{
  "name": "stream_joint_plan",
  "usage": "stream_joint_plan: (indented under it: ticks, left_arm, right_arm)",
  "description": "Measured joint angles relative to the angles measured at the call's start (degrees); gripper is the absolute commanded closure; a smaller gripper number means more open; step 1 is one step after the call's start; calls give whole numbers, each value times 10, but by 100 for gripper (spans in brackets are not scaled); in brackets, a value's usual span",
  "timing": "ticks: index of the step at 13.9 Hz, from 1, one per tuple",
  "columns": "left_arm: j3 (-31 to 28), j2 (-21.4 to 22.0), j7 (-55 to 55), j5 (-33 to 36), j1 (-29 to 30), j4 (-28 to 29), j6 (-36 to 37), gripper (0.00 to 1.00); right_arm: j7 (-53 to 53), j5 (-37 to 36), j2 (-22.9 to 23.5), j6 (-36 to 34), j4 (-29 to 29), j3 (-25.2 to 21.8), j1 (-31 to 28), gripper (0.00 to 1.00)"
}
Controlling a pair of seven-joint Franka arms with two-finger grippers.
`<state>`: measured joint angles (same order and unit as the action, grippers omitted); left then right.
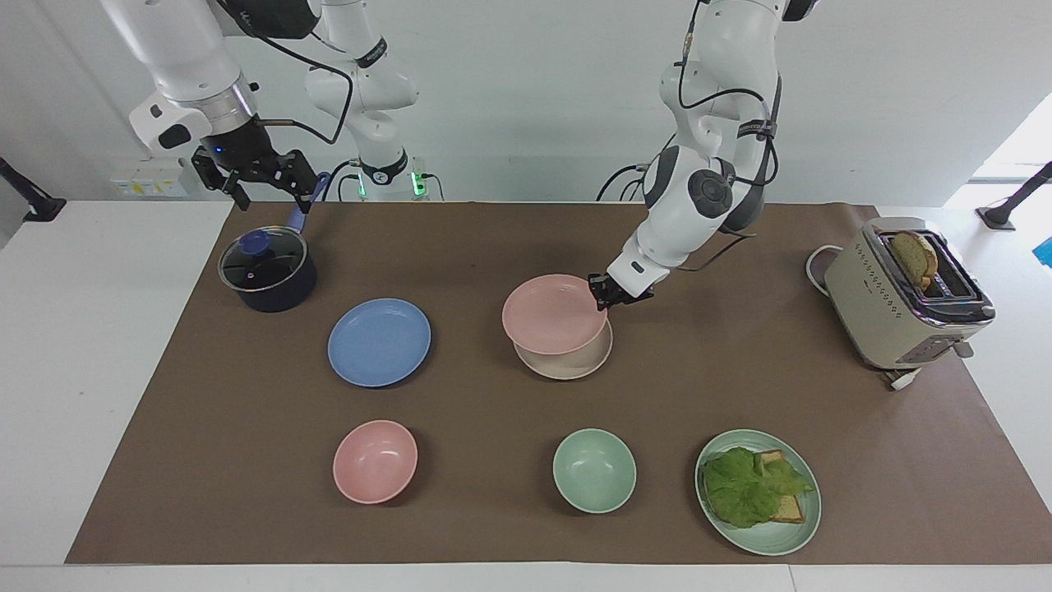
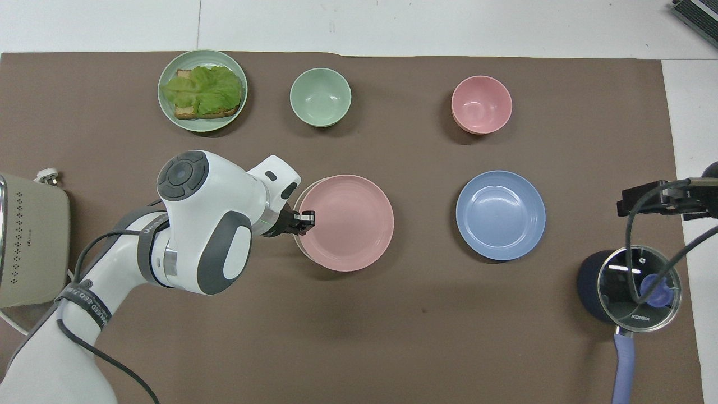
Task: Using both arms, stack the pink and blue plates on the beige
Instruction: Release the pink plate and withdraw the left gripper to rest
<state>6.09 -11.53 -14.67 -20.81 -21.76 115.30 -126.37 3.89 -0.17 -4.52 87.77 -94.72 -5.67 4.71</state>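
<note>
My left gripper (image 1: 602, 293) is shut on the rim of the pink plate (image 1: 552, 315) and holds it a little above the beige plate (image 1: 575, 366), nearly centred over it. From overhead the pink plate (image 2: 349, 223) covers almost all of the beige one, leaving only a thin beige edge by the left gripper (image 2: 307, 217). The blue plate (image 1: 379, 342) lies flat on the brown mat beside them, toward the right arm's end. My right gripper (image 1: 253, 177) waits open high above the mat, beyond the pot, holding nothing.
A dark pot with a glass lid (image 1: 267, 267) stands nearer the robots than the right gripper. Farther from the robots sit a pink bowl (image 1: 375, 460), a green bowl (image 1: 594, 470) and a green plate with lettuce and bread (image 1: 758, 492). A beige toaster (image 1: 904, 300) stands at the left arm's end.
</note>
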Motion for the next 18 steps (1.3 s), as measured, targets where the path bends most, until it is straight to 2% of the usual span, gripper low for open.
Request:
stream_joint_plan:
  ticks: [3,4,5,13,18]
  left_arm:
    - [-3,-9,0,0,0,1,-1,100]
    - [-3,-10,0,0,0,1,-1,54]
    - [-3,-10,0,-1,0,1,-1,2]
    - [-13,-7,1,2,9,-4,0,0]
    - [-18,16,55,70,107,-52,118,0]
  right_arm:
    - [0,0,0,0,0,0,0,0]
    - [0,0,0,0,0,0,0,0]
    - [0,0,0,0,0,0,0,0]
    - [0,0,0,0,0,0,0,0]
    - [-1,0,-2,27,-21,0,0,0]
